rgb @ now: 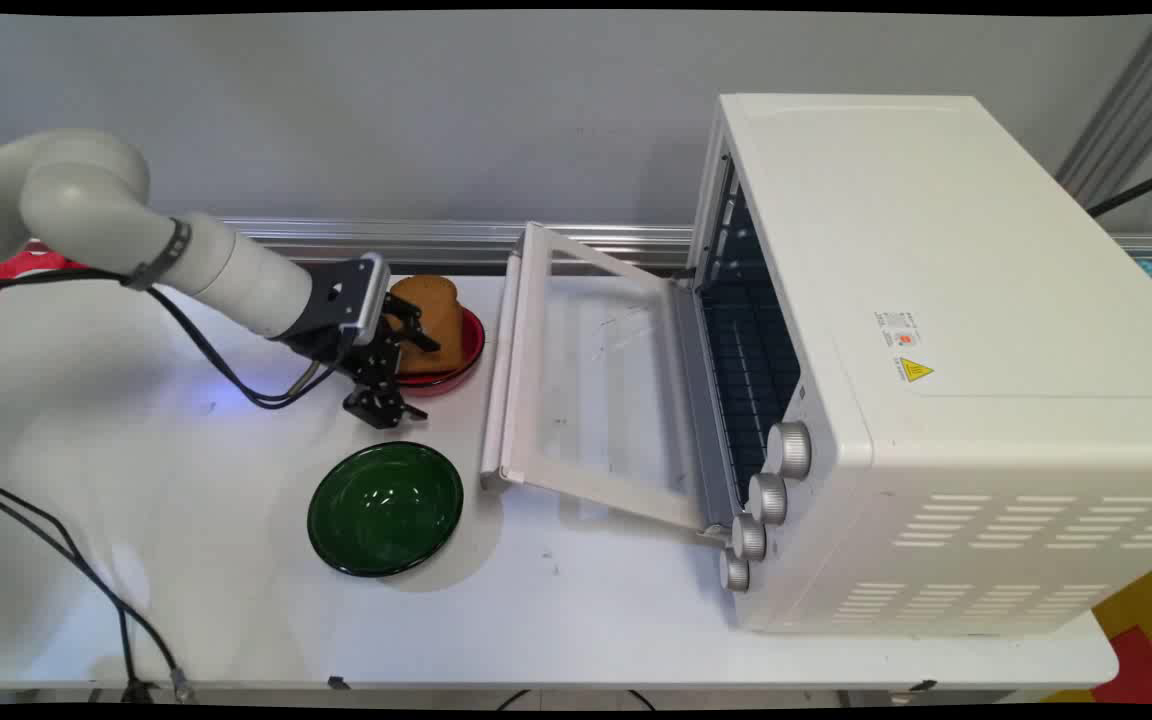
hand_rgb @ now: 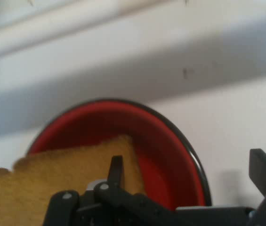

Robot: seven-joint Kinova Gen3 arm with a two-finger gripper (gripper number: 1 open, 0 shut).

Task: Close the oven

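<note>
A white toaster oven (rgb: 936, 350) stands on the right of the white desk (rgb: 586, 620), its glass door (rgb: 586, 385) swung down open toward the left and four silver knobs (rgb: 761, 500) on its near front. A green plate (rgb: 385, 508) lies near the door's near-left corner. Behind the desk runs a metal rail (rgb: 416, 238) along the grey wall (rgb: 386, 110).

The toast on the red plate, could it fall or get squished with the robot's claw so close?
Maybe. The gripper sits open right beside the toast, one finger against the slice. The toast lies flat in the red plate, but a nudge might still push it over the rim. The plate could also slide on the smooth table. The open oven door is close by, so a wide swing might bump it.
</note>
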